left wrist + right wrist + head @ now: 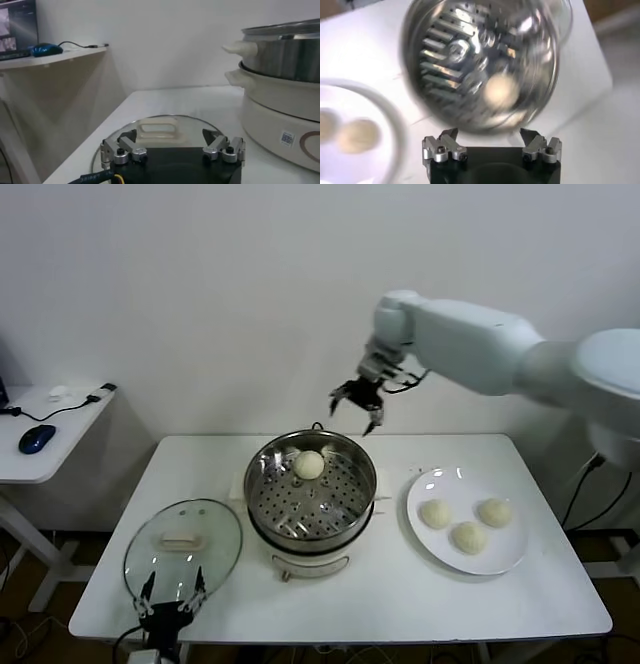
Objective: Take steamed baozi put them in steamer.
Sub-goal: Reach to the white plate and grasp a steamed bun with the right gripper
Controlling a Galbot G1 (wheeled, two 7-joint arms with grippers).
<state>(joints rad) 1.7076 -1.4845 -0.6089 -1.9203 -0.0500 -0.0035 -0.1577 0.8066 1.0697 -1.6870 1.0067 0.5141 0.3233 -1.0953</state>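
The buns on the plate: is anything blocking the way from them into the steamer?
Nothing visible does. The three buns sit on the white plate beside the steamer, which is uncovered; its glass lid lies off to the other side. The open right gripper hangs above the steamer's far rim.

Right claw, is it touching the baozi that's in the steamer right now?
Apart. The head view shows the right claw open in the air above the far rim of the steamer, with bare wall between it and the baozi on the tray.
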